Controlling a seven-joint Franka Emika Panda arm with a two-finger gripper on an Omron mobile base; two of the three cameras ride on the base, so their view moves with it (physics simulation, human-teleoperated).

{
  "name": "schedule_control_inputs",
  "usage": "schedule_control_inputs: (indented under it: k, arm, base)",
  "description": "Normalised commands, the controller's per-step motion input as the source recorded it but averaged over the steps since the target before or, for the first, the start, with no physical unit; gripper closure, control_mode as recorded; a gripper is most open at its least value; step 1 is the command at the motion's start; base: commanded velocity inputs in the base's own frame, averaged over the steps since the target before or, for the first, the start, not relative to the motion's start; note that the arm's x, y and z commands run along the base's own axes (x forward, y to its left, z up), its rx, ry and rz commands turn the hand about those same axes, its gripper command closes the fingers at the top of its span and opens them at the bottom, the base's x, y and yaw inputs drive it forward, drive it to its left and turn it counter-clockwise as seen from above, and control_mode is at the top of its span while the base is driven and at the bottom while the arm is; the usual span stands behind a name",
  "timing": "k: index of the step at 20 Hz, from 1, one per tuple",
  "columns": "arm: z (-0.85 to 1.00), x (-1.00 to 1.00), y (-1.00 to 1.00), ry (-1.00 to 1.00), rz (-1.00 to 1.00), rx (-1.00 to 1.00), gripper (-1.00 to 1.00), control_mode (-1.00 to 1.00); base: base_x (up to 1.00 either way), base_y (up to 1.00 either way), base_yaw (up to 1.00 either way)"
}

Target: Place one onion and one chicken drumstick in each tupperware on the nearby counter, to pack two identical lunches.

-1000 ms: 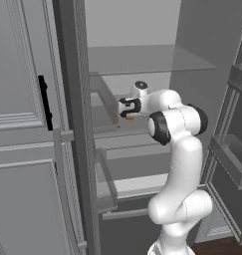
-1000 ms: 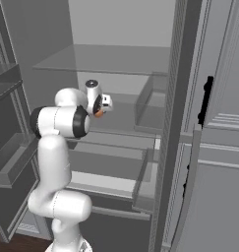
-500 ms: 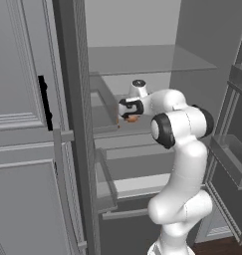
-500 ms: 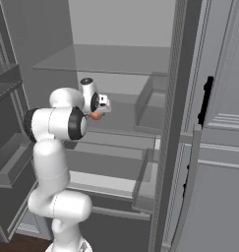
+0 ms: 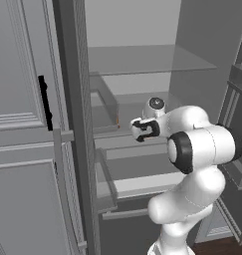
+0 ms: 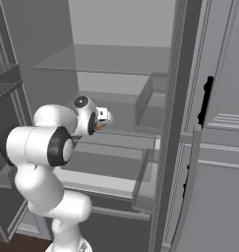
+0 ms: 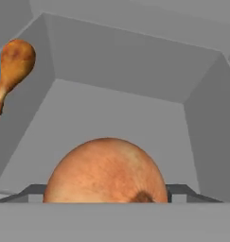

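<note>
The arm reaches into an open grey cabinet with glass shelves, and the gripper (image 5: 138, 130) sits at mid-shelf height inside it. In the hand view an onion (image 7: 106, 171) lies directly ahead of the camera, low and centred, held between the fingers above the grey floor of a box-like compartment. A chicken drumstick (image 7: 12, 69) lies against the left wall of that compartment, well apart from the onion. In the right base view a small orange patch shows at the gripper (image 6: 100, 125), which is probably the same onion. The fingers are already pinching the onion.

Judged step: carrying the first onion, already grasped, out towards a tupperware.

Recommendations for doing this well:
- Keep the onion centred between the fingers. A smooth ball is likely to roll or squirt aside if the pads hold it off its widest line.
- Keep the grip firm but even, and confirm the hold before any wide swing.
- Withdraw straight back out of the compartment, staying clear of its side walls and the shelf above.
- Leave the drumstick undisturbed for a later pick.
</note>
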Motion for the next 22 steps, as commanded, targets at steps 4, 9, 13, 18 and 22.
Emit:
schedule_control_inputs:
  k: [4, 9, 13, 18, 22]
  arm:
    - [0.73, -1.0, -0.19, -0.12, 0.0, 0.03, 1.0, -1.0]
    - [0.99, -1.0, -0.02, 0.0, 0.0, 0.01, 1.0, -1.0]
    - [1.0, -1.0, 0.0, 0.03, 0.0, 0.0, 1.0, -1.0]
    - [1.0, -0.99, 0.0, 0.03, 0.0, 0.0, 1.0, -1.0]
    - [0.78, -1.0, 0.0, 0.03, 0.0, 0.0, 1.0, -1.0]
  base:
    - [0.0, 0.0, 0.0]
    - [0.0, 0.0, 0.0]
    - [0.0, 0.0, 0.0]
    - [0.0, 0.0, 0.0]
    - [0.0, 0.0, 0.0]
